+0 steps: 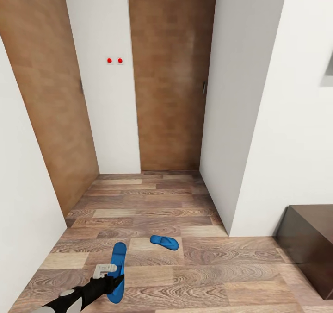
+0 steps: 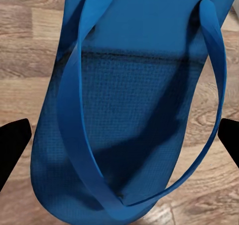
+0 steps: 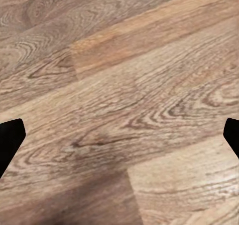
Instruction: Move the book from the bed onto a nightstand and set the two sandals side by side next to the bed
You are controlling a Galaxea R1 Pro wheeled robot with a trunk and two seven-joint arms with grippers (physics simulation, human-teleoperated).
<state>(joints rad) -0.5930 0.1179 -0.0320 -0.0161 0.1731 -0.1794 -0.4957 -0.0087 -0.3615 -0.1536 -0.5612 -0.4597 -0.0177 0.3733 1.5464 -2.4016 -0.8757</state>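
Two bright blue sandals are in view, one of them on the wood-plank floor. The nearer sandal [image 1: 119, 256] is held lengthwise in my left gripper [image 1: 107, 274]. In the left wrist view this sandal [image 2: 134, 100] sits strap-up between the two dark fingertips [image 2: 12, 140], and the left gripper [image 2: 119, 145] grips it across its width. The other sandal [image 1: 164, 242] lies a short way to the right, angled across the floor. My right gripper [image 3: 119, 135] is open over bare floor. The book and the bed are out of view.
Two brown wooden doors [image 1: 169, 77] and white walls [image 1: 240, 109] close off a narrow recess ahead. A low dark brown piece of furniture [image 1: 310, 243] stands at the right edge, cut off by the frame; I cannot tell if it is a nightstand.
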